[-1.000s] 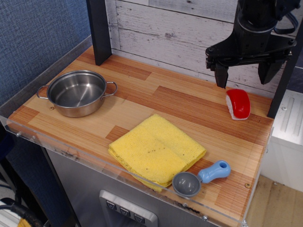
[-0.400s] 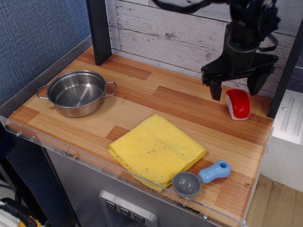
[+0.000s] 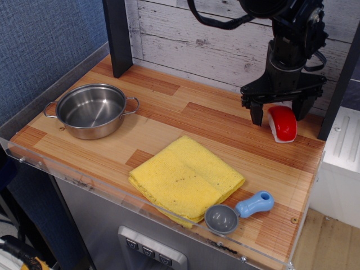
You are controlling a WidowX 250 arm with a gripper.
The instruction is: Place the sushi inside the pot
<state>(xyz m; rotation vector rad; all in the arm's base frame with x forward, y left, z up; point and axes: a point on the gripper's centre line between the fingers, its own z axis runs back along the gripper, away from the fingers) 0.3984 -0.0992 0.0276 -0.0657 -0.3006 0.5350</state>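
The sushi (image 3: 283, 124) has a glossy red top on a white base and lies on the wooden counter at the far right. My gripper (image 3: 279, 112) is open, low over it, with one finger (image 3: 256, 112) to its left and the other (image 3: 301, 108) at its right rear; the jaws straddle the sushi without closing on it. The pot (image 3: 91, 111) is a shallow shiny steel pot with two loop handles, empty, at the far left of the counter, far from the gripper.
A folded yellow cloth (image 3: 186, 179) lies at the front middle. A grey scoop with a blue handle (image 3: 238, 211) sits near the front right edge. A black post (image 3: 118, 35) stands at the back left, and a wooden wall (image 3: 197, 39) runs behind.
The gripper has come down and slightly left, from above the sushi to straddling it near the counter. The sushi and the pot have not moved.
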